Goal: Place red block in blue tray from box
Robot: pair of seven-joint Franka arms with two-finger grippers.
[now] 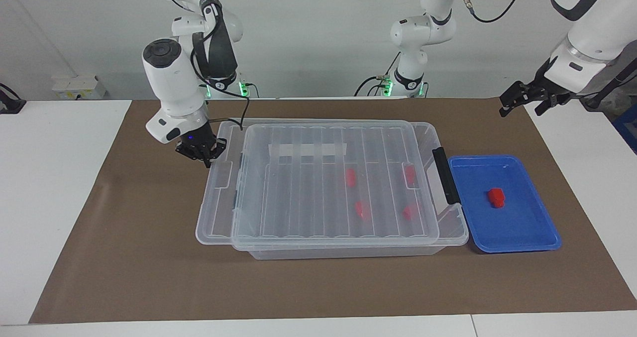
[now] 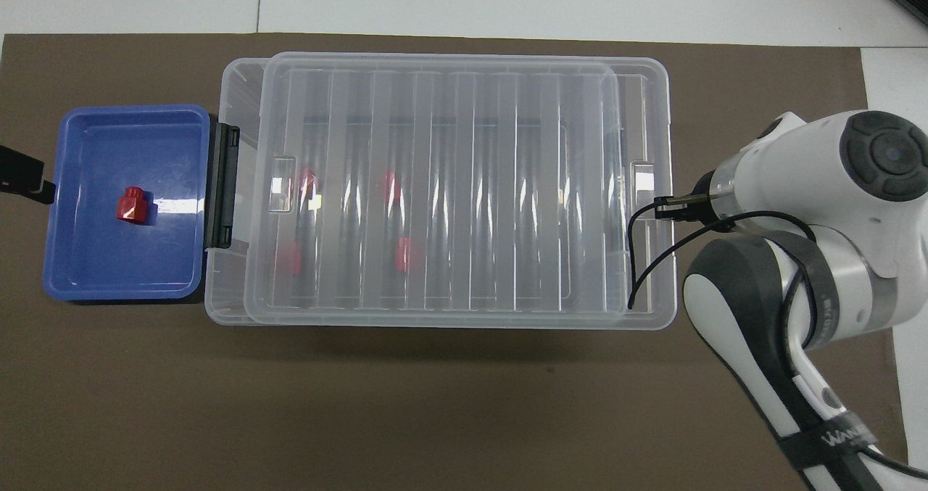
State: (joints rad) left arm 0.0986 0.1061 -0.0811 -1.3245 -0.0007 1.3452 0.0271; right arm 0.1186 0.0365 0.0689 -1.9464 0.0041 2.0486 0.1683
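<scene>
The red block (image 1: 495, 198) lies in the blue tray (image 1: 537, 232), which sits against the box (image 1: 328, 187) (lid askew, four red pieces (image 1: 351, 177) inside). Right gripper (image 1: 201, 153) hovers at the box's other end, left gripper (image 1: 527, 99) above the tray's end; the left's jaws are open, but I can't tell the right's.

Red block (image 1: 495, 197) – bright red; tray (image 1: 517, 227) – blue; box (image 1: 328, 187) – clear, ribbed lid, black handle (image 1: 446, 175).

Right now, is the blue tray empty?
No, one red block lies in the blue tray, apart from its rim.
</scene>
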